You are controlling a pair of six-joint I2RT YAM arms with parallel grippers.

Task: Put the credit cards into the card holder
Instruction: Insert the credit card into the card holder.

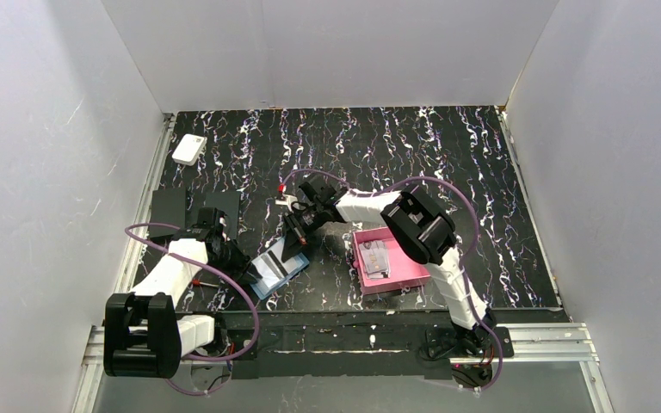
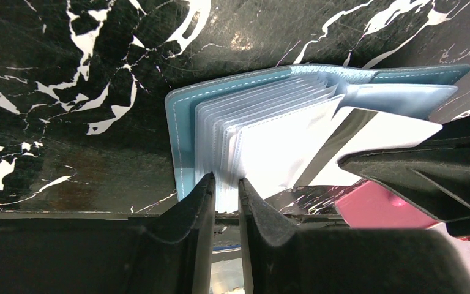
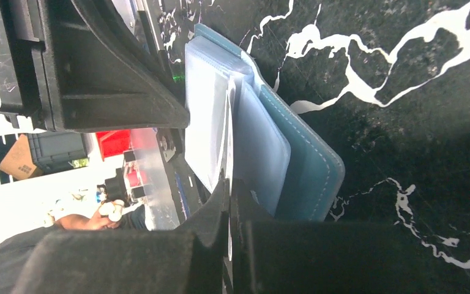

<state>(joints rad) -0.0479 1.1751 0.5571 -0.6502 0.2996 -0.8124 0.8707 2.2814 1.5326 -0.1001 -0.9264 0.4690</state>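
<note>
card holder [image 1: 275, 270] lies open just left of the pink tray [image 1: 413, 274], left gripper [image 2: 226, 196] clamped on its sleeves, right gripper [image 3: 229, 202] pinching one card [image 2: 385, 131] partway in, other cards [image 1: 377, 258] unloaded in the tray.

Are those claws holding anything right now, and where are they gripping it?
Left gripper pinches the card holder by its sleeves' edge; right gripper pinches a card by its end.

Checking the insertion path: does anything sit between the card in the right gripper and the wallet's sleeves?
Nothing visible does. The credit card in the right gripper touches the card holder's open sleeves, whose edge the left gripper pinches.
</note>
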